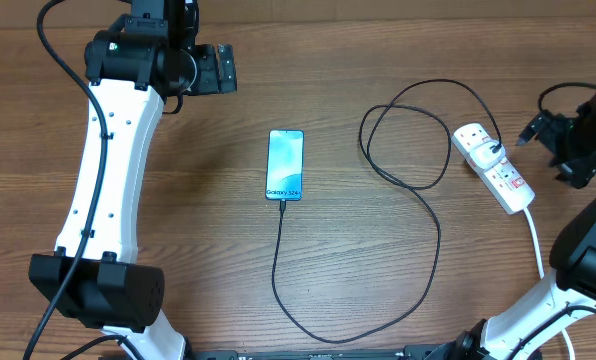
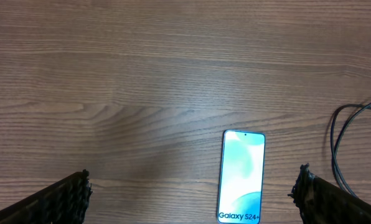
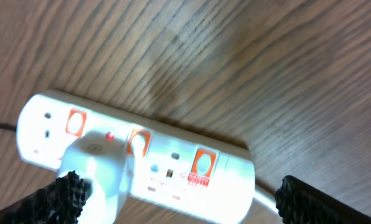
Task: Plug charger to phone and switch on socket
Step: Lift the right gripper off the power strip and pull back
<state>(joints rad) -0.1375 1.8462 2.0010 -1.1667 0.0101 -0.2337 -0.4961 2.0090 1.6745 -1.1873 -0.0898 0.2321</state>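
Observation:
The phone [image 1: 284, 165] lies flat mid-table, screen up, with its "Galaxy S24+" band at the near end. The black charger cable [image 1: 433, 215] meets that near end, runs toward me, curves right and loops back up to the plug in the white socket [image 1: 493, 165]. My left gripper [image 1: 218, 68] hovers open at the far left, well away from the phone [image 2: 241, 177], which shows between its fingers [image 2: 61, 199]. Open too, my right gripper [image 3: 180, 190] hangs just above the socket [image 3: 192, 165], whose orange-red switches and plug [image 3: 95, 165] face up.
The socket's thick white cord [image 1: 536, 240] runs toward the near right, past the right arm's base. Loops of the cable [image 2: 342, 140] lie at the right edge of the left wrist view. Bare wood surrounds the phone.

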